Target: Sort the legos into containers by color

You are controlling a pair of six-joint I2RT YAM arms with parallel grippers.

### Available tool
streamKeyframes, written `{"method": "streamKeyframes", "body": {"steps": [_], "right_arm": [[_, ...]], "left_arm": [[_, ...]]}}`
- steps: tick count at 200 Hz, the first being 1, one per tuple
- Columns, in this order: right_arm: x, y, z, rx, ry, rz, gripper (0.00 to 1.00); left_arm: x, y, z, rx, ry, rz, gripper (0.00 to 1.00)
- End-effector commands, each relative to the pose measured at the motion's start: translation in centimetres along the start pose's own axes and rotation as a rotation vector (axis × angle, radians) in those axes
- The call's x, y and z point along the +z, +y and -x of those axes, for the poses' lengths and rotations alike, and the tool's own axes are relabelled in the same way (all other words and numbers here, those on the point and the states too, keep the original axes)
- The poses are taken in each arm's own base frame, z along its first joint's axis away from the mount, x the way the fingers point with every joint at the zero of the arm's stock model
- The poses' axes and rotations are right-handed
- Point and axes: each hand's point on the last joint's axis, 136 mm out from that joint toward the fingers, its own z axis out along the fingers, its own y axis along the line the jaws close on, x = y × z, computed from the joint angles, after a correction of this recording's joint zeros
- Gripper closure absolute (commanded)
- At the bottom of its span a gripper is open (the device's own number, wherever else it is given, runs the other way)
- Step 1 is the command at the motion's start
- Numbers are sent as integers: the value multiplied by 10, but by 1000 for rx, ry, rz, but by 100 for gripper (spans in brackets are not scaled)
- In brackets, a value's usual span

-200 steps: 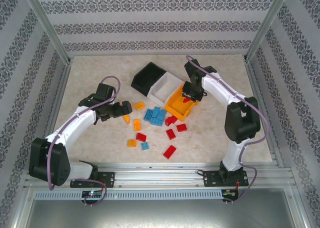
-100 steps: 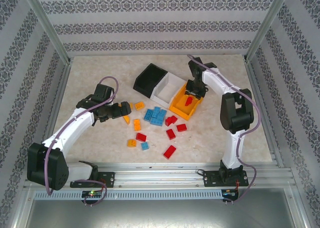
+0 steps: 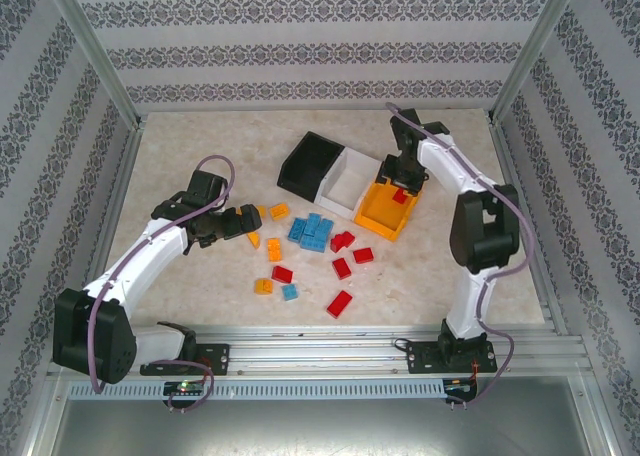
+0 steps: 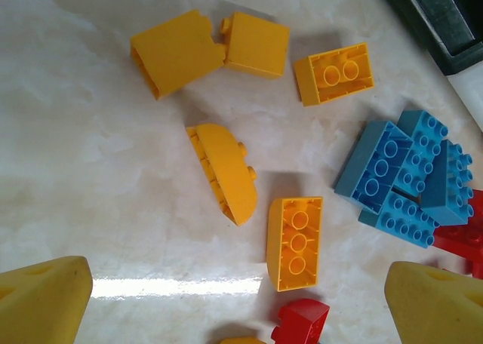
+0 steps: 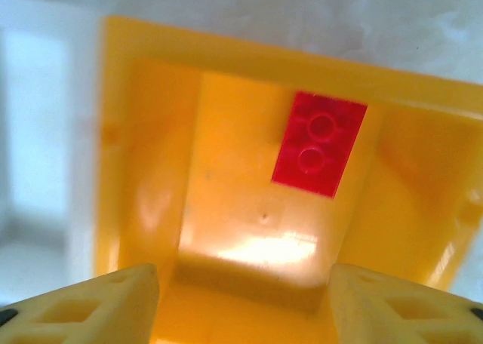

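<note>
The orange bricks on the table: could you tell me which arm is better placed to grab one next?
Left, I'd say. The left claw, open, hangs right by the orange bricks, while the right claw is away over the orange bin, where a red brick lies.

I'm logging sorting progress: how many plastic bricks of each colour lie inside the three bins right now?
Red studded plastic brick: 1, in the orange plastic bin
Blue studded bricks: 0 in bins
Orange-yellow studded bricks: 0 in bins
Total in bins: 1
</note>
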Motion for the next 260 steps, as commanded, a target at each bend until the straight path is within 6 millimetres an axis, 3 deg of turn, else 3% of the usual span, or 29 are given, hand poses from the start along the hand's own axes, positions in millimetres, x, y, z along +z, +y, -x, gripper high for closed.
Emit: {"method": "streamKeyframes", "body": {"steps": [1, 27, 65, 97, 149, 198, 260], "right_arm": [[-37, 9, -25, -75, -26, 39, 34], [-43, 14, -73, -222, 49, 56, 29], [-24, 0, -146, -396, 222, 7, 26], [-3, 2, -180, -486, 297, -10, 23], [28, 15, -192, -537, 347, -50, 17], [44, 9, -191, -552, 373, -104, 17], [62, 6, -191, -547, 385, -131, 23]], "left_arm": [[6, -8, 3, -29, 2, -33, 0], [15, -14, 4, -53, 14, -65, 0], [24, -18, 2, -69, 30, -96, 0], [25, -21, 2, -74, 40, -107, 0], [16, -21, 2, -46, 41, -93, 0], [11, -12, -5, -31, 35, -68, 0], [14, -9, -8, -40, 44, -62, 0]]}}
